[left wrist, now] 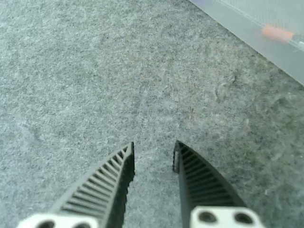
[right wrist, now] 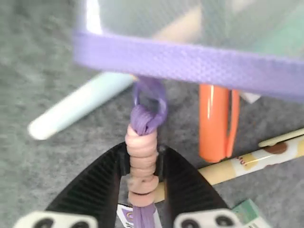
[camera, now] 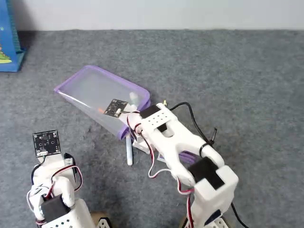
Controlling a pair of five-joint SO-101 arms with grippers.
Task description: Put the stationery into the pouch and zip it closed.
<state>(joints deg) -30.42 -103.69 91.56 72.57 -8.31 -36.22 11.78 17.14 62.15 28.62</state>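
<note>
Pinching zip pull (right wrist: pixel 142 147) — right jaws, seemingly

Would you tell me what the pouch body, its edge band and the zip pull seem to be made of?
Pouch body: probably soft plastic, frosted and see-through.
Edge band: woven purple fabric, by its visible weave.
Zip pull: purple cord through matte pink rings, perhaps rubber.

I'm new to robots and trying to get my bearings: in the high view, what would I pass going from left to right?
Blue box → left arm → clear pouch with purple edging → right arm. The pale pen overlaps pouch and arm, so I skip it.
</note>
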